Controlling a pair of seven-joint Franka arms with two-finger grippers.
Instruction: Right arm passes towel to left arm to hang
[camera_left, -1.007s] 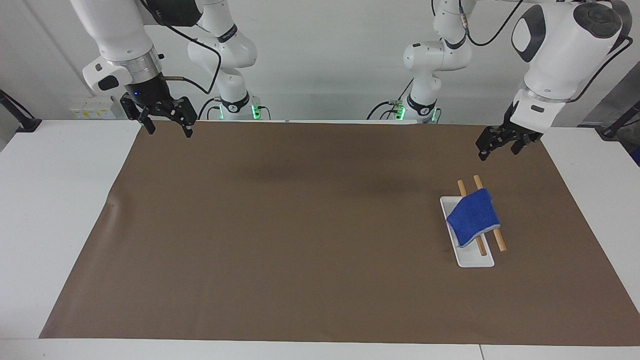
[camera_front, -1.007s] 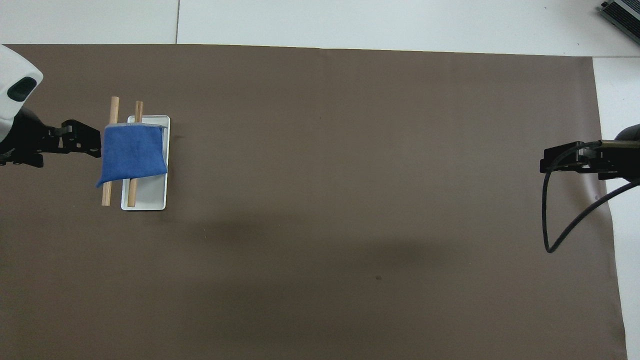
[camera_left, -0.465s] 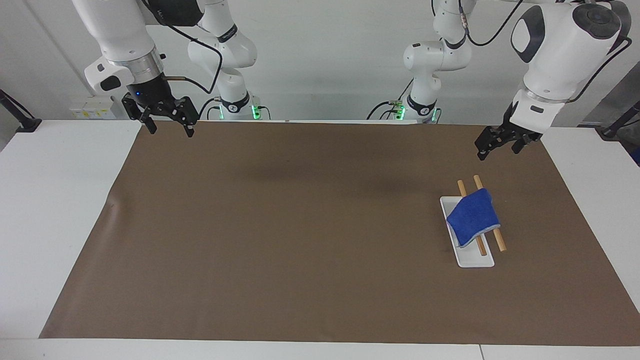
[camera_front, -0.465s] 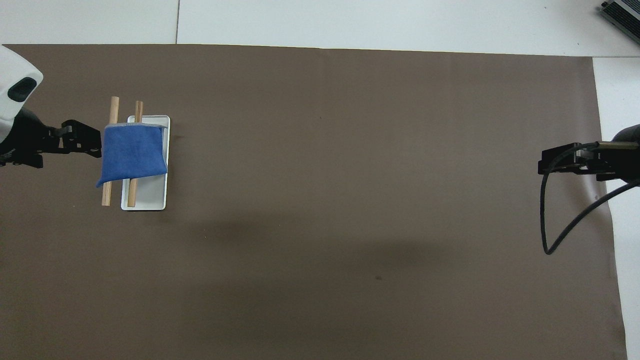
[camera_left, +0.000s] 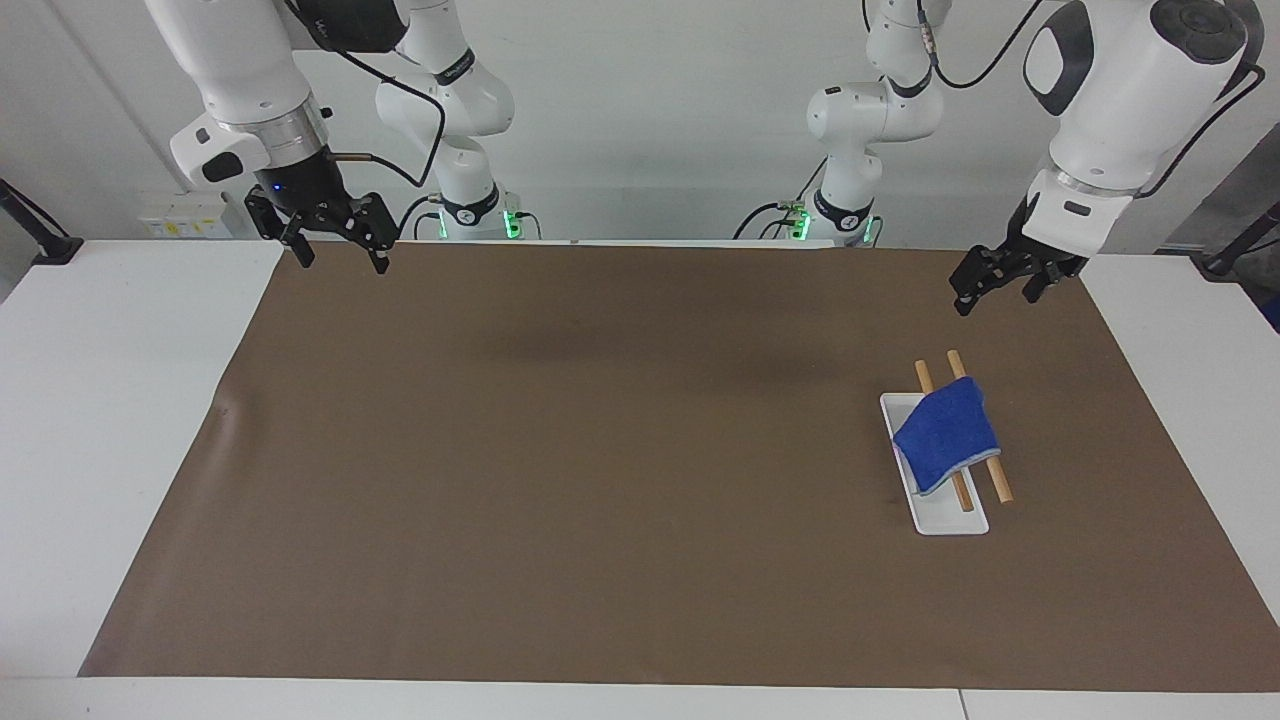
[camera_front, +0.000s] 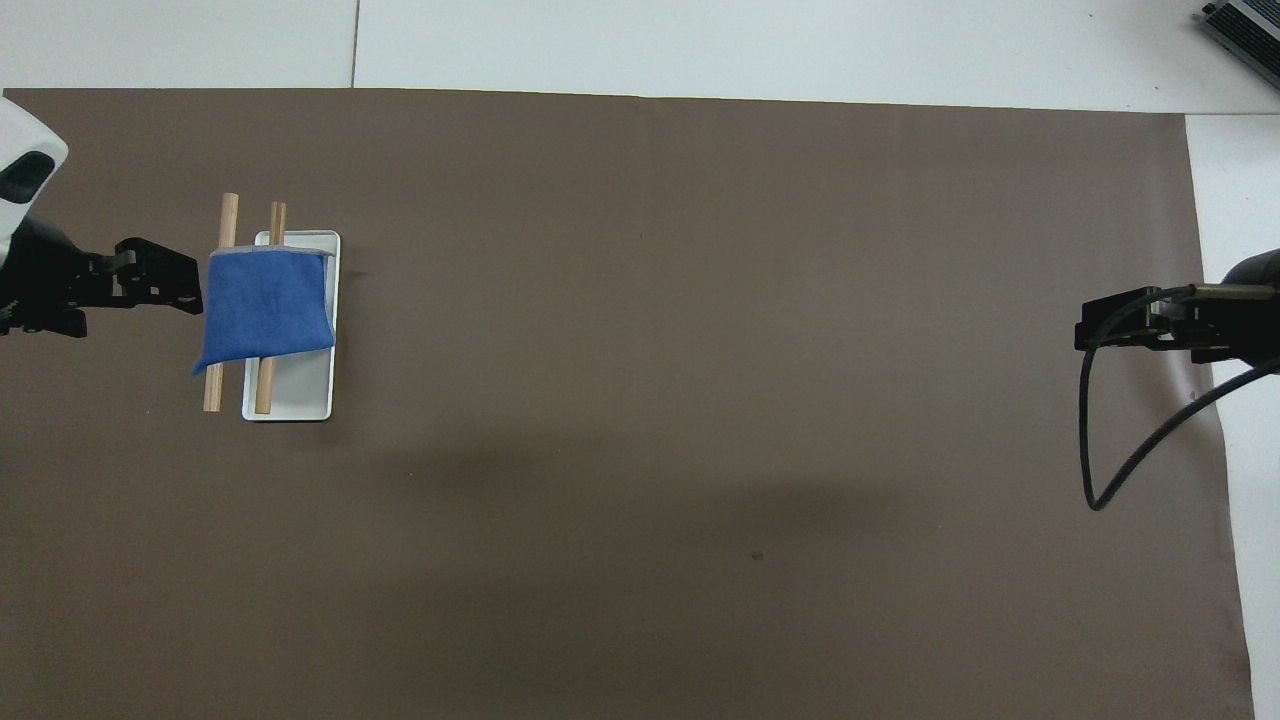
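The royal-blue towel (camera_left: 947, 432) hangs folded over two wooden rods (camera_left: 1000, 487), one lying lengthwise on a white tray (camera_left: 945, 520) and one beside it, toward the left arm's end of the table. It also shows in the overhead view (camera_front: 265, 310). My left gripper (camera_left: 995, 297) is open and empty. It is up in the air over the brown mat beside the rods, apart from the towel (camera_front: 190, 288). My right gripper (camera_left: 340, 262) is open and empty, its fingers splayed. It hovers over the mat's edge at the right arm's end (camera_front: 1082, 330).
A brown mat (camera_left: 600, 450) covers most of the white table. The rods (camera_front: 228, 215) stick out past the tray (camera_front: 300, 395) at one end only. A black cable (camera_front: 1095, 470) loops down from the right wrist.
Both grippers have stayed about where they were. The towel, rods and tray have not moved.
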